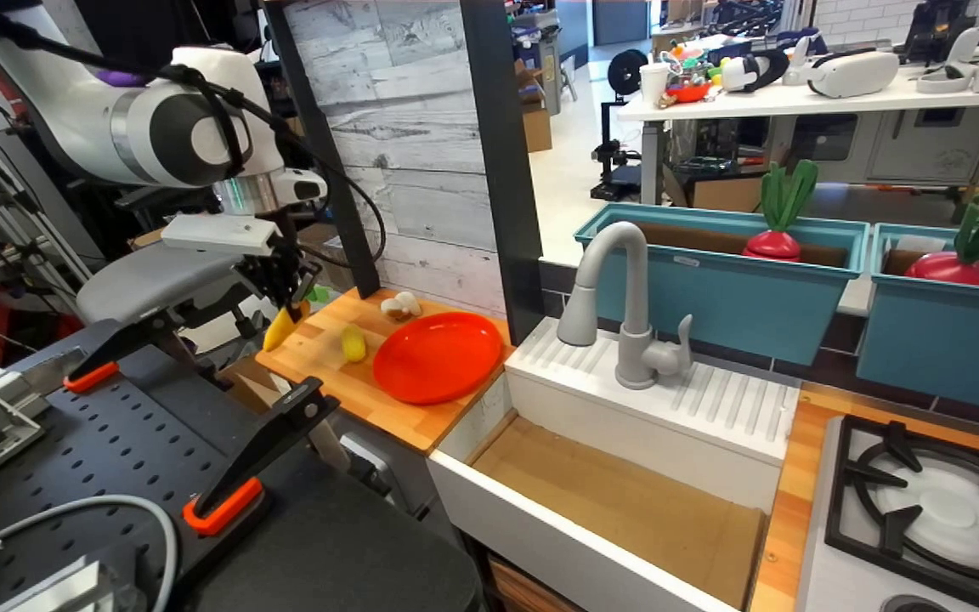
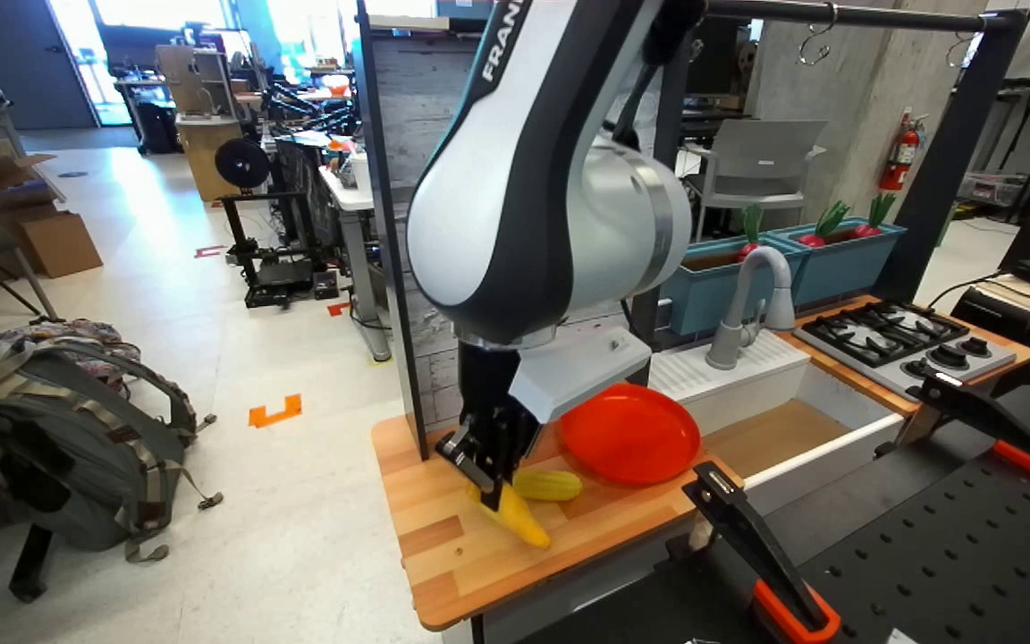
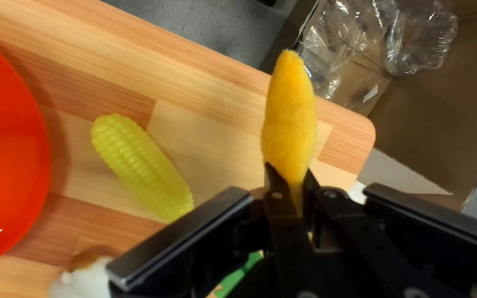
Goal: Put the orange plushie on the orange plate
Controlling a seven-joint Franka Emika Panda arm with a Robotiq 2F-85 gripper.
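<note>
The orange plushie [image 3: 290, 111] is elongated and orange-yellow. My gripper [image 3: 289, 178] is shut on one end of it, and the rest sticks out past the fingertips. In both exterior views the plushie [image 1: 279, 330] [image 2: 522, 519] hangs tilted from the gripper [image 1: 292, 308] [image 2: 490, 499], seemingly above the wooden board near its outer end. The orange plate [image 1: 438, 357] is round, red-orange and lies on the board beside the sink. It also shows in an exterior view [image 2: 629, 436], partly behind the gripper, and at the left of the wrist view [image 3: 6, 153], cut off. The gripped end is partly hidden by the fingers.
A yellow-green corn toy [image 3: 143, 167] lies between plushie and plate. A white mushroom-like toy [image 1: 401, 304] sits behind it. A green object [image 3: 240, 273] is partly hidden. A panel [image 1: 404, 153] rises behind the board; a sink [image 1: 617, 501] and faucet [image 1: 634, 297] adjoin the plate.
</note>
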